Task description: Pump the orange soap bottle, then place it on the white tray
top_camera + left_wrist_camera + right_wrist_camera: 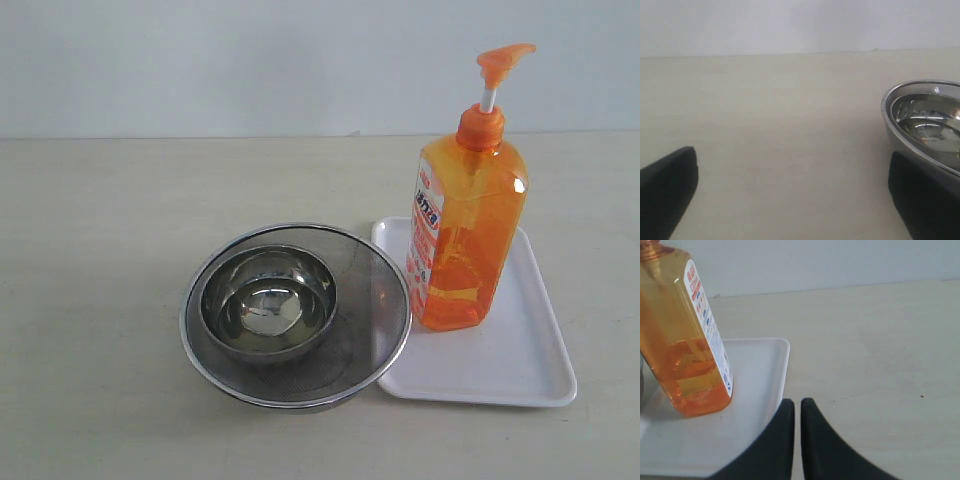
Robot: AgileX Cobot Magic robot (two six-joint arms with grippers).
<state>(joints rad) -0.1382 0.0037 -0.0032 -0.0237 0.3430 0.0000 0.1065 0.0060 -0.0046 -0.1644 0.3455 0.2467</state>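
Observation:
The orange soap bottle [463, 230] stands upright on the white tray [520, 350], its pump head [503, 62] raised on the white stem. In the right wrist view the orange soap bottle [682, 340] rests on the white tray [757, 370], and my right gripper [797, 403] is shut and empty, hovering by the tray's edge, apart from the bottle. My left gripper [792, 192] is open wide over bare table, with nothing between its fingers [667, 185]. Neither gripper shows in the exterior view.
A small steel bowl [268, 300] sits nested inside a larger steel mesh bowl [370, 300], which overlaps the tray's left edge. In the left wrist view the steel bowls [922, 120] lie just beside one finger. Beige table [100, 250] spreads left and behind.

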